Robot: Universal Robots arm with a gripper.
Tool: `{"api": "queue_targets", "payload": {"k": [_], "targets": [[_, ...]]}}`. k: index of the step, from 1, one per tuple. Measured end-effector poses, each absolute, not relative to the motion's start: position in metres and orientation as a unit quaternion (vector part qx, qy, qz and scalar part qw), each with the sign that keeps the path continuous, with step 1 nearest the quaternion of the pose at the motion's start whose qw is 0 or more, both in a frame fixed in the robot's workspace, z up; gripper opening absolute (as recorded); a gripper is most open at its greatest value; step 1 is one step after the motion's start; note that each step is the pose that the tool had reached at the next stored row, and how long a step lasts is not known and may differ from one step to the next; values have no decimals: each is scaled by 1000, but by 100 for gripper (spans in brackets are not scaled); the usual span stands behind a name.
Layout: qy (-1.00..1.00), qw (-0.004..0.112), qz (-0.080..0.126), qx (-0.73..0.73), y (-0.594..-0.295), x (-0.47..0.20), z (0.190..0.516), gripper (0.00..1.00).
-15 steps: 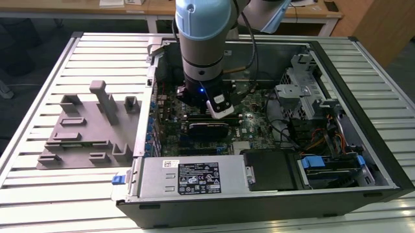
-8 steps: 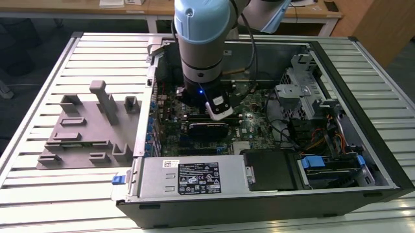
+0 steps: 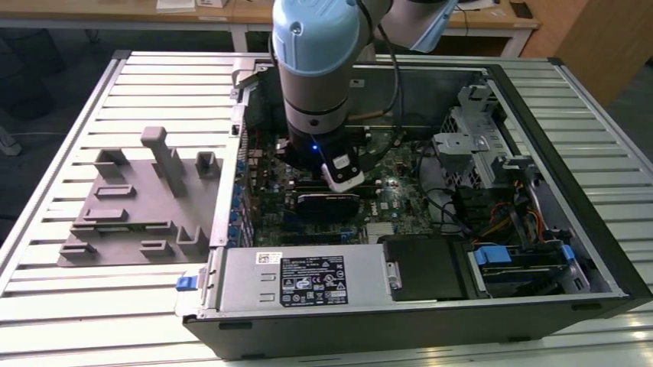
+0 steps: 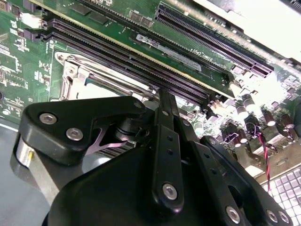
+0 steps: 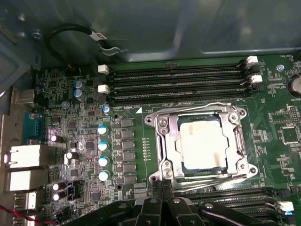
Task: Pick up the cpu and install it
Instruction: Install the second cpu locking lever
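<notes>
CPU sitting in socket; arm hovering over motherboard inside case.

The cpu, flat, pale silver-white and square, is lying inside the metal socket frame beside the black memory slots. The gripper is hanging just beside the frame, its black fingers appearing drawn together and holding nothing. Judging: keeping any contact gentle and vertical is mattering here.

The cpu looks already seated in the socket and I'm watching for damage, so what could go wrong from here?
1. The tool hangs close beside the socket frame; a small sideways move might strike it.
2. The cpu sits in the frame, yet whether it lies fully flat is unclear, so pressing could bend contacts.
3. The memory slots run along the socket and could be clipped.
</notes>
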State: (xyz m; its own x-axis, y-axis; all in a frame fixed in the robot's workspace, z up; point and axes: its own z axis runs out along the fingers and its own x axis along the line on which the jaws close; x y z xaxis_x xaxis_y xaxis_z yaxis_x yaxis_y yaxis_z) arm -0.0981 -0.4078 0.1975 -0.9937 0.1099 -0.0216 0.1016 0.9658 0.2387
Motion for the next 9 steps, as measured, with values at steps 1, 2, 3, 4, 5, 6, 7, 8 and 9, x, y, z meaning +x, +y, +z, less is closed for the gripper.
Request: {"api": "queue_targets", "payload": {"k": [1,2,3,4,5,6,7,8,9], "targets": [[991,17,121,53,-408,-98,197,11],[991,17,123,54,-408,-98,197,11],[991,17,125,54,-408,-99,196,11],[990,17,128,53,-408,-99,196,11],[990,17,130,54,-408,-99,195,11],[990,17,131,54,-408,-99,195,11],[990,17,133,54,-408,-99,194,11],[989,16,134,54,-408,-99,193,11],[989,16,136,54,-408,-99,193,11]]}}
